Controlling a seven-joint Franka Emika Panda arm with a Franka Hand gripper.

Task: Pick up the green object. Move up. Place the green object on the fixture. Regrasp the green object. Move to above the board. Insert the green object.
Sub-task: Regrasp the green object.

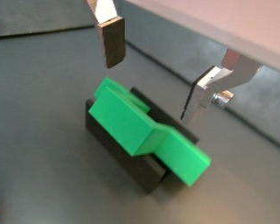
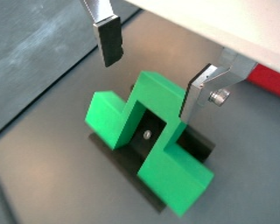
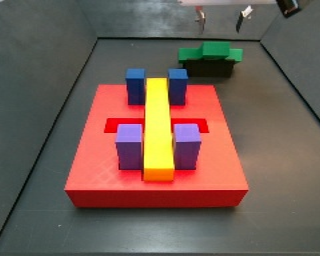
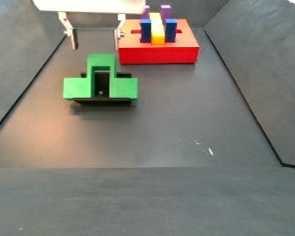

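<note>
- Here, gripper (image 4: 96, 31): upper left of a side view, jaws apart and empty, above the green object (image 4: 100, 81).
- Green object: resting on the fixture (image 3: 211, 69), apart from the board (image 3: 156, 175).

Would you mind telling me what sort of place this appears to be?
Probably a lab robot work cell: dark walled floor, red board with coloured blocks, green object on the black fixture, open gripper above it.

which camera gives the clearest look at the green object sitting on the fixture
A wrist view shows it best: the green object fills the frame, its notch over the fixture, below the open gripper. Both side views show it small; in one it is far behind the board.
</note>
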